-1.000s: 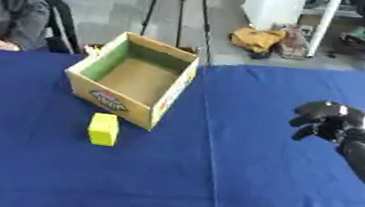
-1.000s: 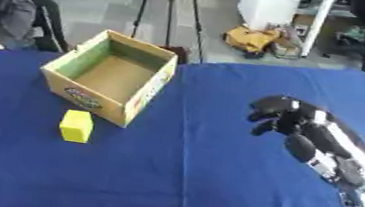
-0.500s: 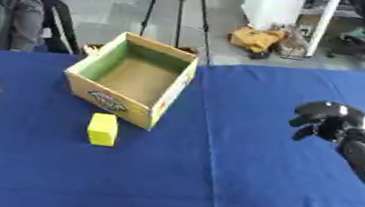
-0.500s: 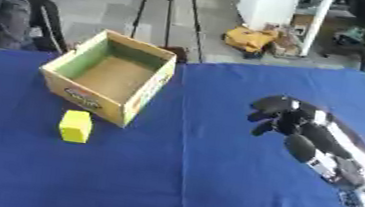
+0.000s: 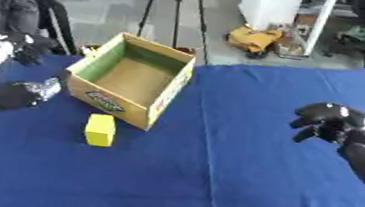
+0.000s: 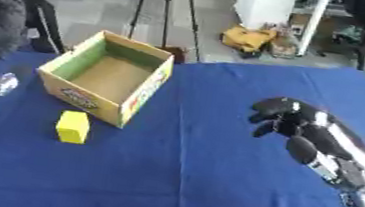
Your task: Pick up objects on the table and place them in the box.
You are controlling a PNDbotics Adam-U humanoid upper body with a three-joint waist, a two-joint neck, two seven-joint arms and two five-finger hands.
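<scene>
Block (image 5: 101, 129) just beside box (image 5: 132, 85); right hand (image 6: 283, 118) well apart.

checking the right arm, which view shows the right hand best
The right eye view: the right hand sits well inside the picture with its forearm trailing to the lower corner. The left eye view shows it nearer the right edge, forearm partly cut off.

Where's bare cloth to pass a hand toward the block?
Bare blue table runs from the right hand across to the yellow block. It is crowded at the left: the box and left hand flank the block.
</scene>
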